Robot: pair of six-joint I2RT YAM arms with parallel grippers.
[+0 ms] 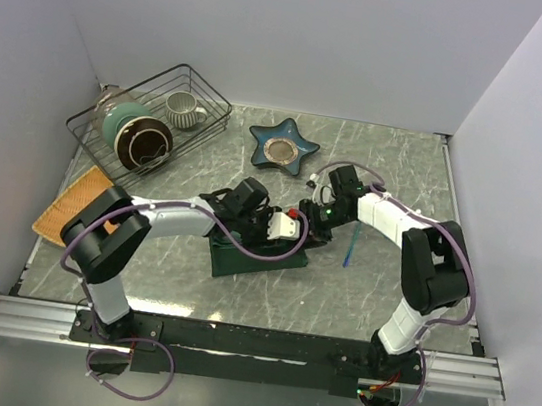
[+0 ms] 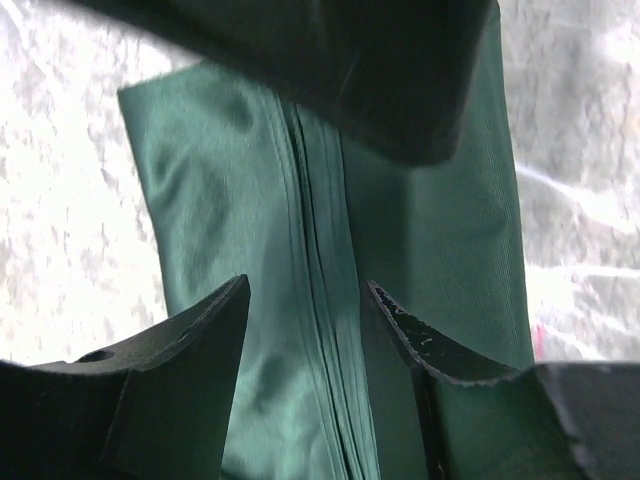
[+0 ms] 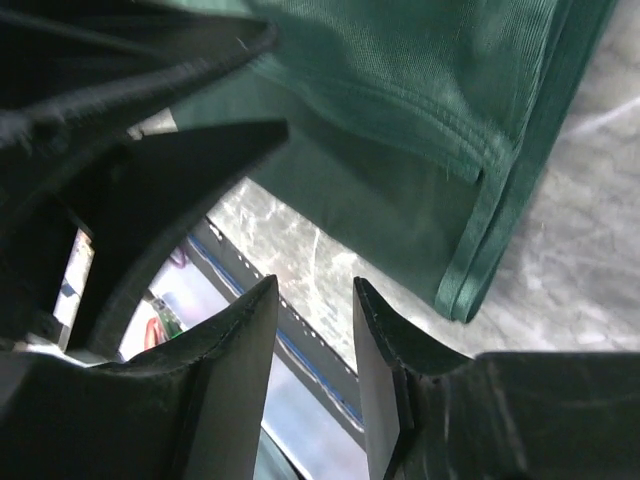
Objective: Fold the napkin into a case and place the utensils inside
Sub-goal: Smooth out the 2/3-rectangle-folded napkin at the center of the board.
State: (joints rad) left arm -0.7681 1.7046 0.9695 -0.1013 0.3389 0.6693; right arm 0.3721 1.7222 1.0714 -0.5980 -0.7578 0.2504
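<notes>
We judge the napkin (image 1: 243,258) light, limp and a little slick; its layers will likely slide unless we pinch through the stacked hem at a corner. It lies mid-table (image 1: 407,172) under both arms, a long dark green folded strip with a seam down its middle. The left gripper (image 2: 307,285) stands open astride that seam. The right gripper (image 3: 315,282) is open and empty beside the hemmed corner. The blue utensil (image 1: 351,245) lies nearby.
</notes>
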